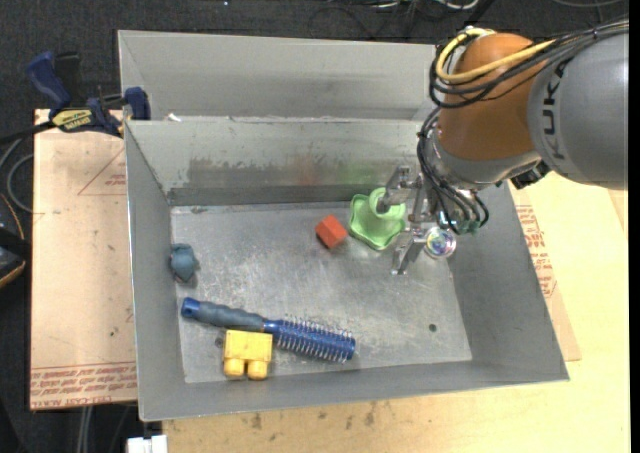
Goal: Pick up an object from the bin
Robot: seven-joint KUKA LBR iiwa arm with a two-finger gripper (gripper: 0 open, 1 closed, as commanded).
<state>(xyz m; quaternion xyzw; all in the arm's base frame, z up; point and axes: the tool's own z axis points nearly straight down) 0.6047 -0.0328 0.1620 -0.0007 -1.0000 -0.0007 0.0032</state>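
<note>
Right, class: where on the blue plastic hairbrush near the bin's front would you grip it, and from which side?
On the blue plastic hairbrush, probably the smooth handle near its left end, from straight above, closing across its narrow width. It lies flat, the bristled head is uneven, and the yellow block crowds its middle.

Arm (pixel 590 111) reaches in from right; orange-covered wrist (pixel 485 116) tilted down-left, cables (pixel 470 46) looped over it; jaws spread apart, held low.

Cup (pixel 366 223) R of cube (pixel 331 232); brush (pixel 270 329) behind brick (pixel 247 353).
</note>
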